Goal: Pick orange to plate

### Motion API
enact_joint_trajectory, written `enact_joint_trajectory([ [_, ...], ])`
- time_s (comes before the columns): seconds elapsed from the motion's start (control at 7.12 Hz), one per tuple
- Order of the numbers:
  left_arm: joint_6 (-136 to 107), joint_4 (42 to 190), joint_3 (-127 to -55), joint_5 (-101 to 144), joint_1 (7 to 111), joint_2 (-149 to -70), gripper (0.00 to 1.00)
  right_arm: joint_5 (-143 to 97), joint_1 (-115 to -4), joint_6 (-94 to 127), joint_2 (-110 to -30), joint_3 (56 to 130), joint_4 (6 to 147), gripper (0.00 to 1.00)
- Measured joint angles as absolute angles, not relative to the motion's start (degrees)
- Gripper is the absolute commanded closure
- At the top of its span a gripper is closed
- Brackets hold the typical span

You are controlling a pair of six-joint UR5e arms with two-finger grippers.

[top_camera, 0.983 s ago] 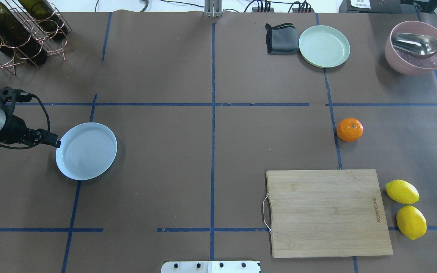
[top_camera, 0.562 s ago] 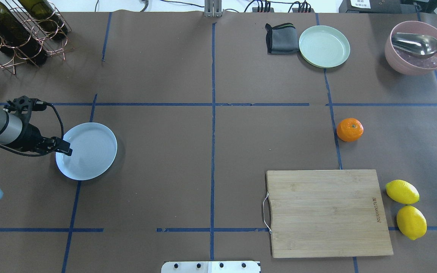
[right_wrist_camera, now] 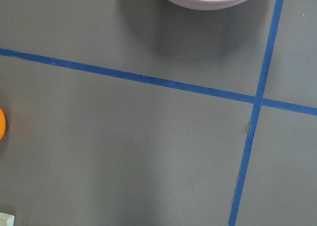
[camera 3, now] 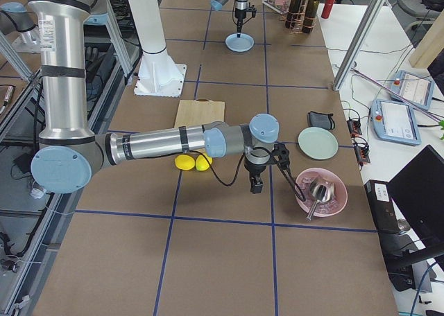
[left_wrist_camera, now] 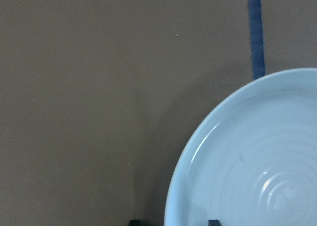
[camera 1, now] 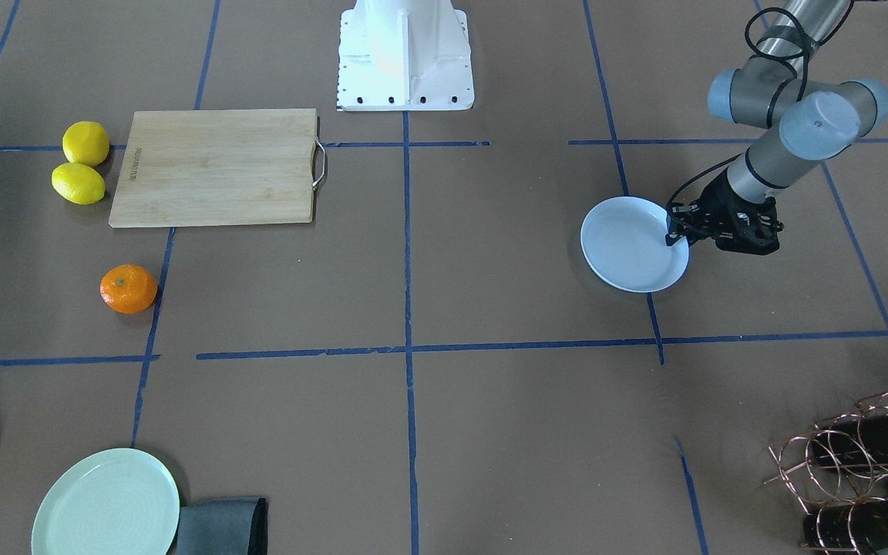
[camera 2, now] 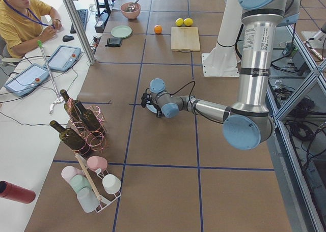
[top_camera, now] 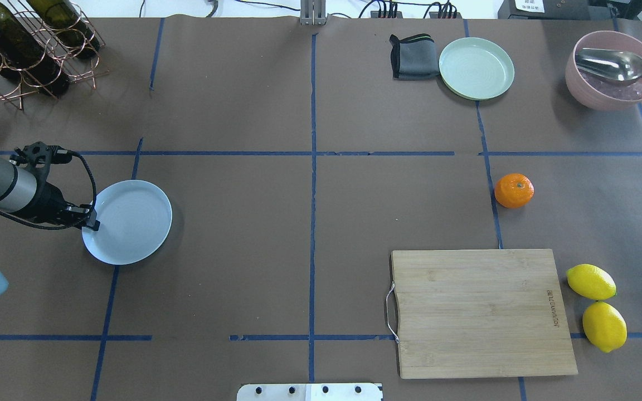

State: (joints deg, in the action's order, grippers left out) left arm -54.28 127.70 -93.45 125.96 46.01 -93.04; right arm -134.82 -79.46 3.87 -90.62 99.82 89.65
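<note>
Left end effector (top_camera: 94,224) is positioned at the rim of the plate (top_camera: 131,220), on the side nearest my left arm. My left wrist camera shows two dark fingertips (left_wrist_camera: 213,222) at the bottom of the frame, spread apart. One is over the bare tabletop (top_camera: 243,223) and one over the plate's inner surface, with the rim between them. State: closing on the plate's rim. I cannot tell whether the tips touch the plate.

Right end effector (camera 3: 255,186) shows only in the right side view, pointing down over the tabletop near the pink bowl (top_camera: 594,97). I cannot tell whether it is released or clenched. Its wrist camera shows blue tape lines, the bowl's edge at the top and a sliver of orange at the left border.

Task item: the orange (top_camera: 514,190) rests on the tabletop in the right half, just beside a blue tape line. It lies between the green plate (top_camera: 476,68) and the cutting board (top_camera: 482,312), well apart from the plate. Neither end effector touches it.

Two lemons (top_camera: 591,281) lie side by side off the board's right edge.
</note>
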Motion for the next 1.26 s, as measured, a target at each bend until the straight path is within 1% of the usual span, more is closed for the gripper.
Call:
enact_joint_trajectory([
  [0.28,-55.85,127.82,-96.78,126.92,46.17,-94.16,1.0,-134.82,-79.46,3.87,-90.53,99.9,89.65,0.0],
  [0.42,-59.9,127.82,-98.13,128.44,46.18,-97.13,1.0,-134.84,-79.45,3.89,-90.48,99.96,89.65,0.0],
  [0.7,-74.8,127.43,-98.13,130.91,45.5,-107.18,1.0,-134.9,-79.45,3.97,-90.44,100.04,89.65,0.0],
  [0.84,-81.81,127.03,-96.27,130.49,43.47,-112.48,1.0,-134.91,-79.45,4.01,-90.41,100.08,89.65,0.0],
  [0.98,-86.47,126.17,-92.57,127.96,40.48,-117.9,1.0,-134.91,-79.45,4.03,-90.4,100.09,89.65,0.0],
  [1.12,-88.4,124.95,-88.69,123.79,37.63,-122.12,1.0,-134.89,-79.45,4.04,-90.41,100.1,89.65,0.0],
  [1.26,-88.91,124.07,-85.88,120.6,35.38,-124.34,1.0,-134.87,-79.45,4.04,-90.43,100.11,89.63,0.0],
])
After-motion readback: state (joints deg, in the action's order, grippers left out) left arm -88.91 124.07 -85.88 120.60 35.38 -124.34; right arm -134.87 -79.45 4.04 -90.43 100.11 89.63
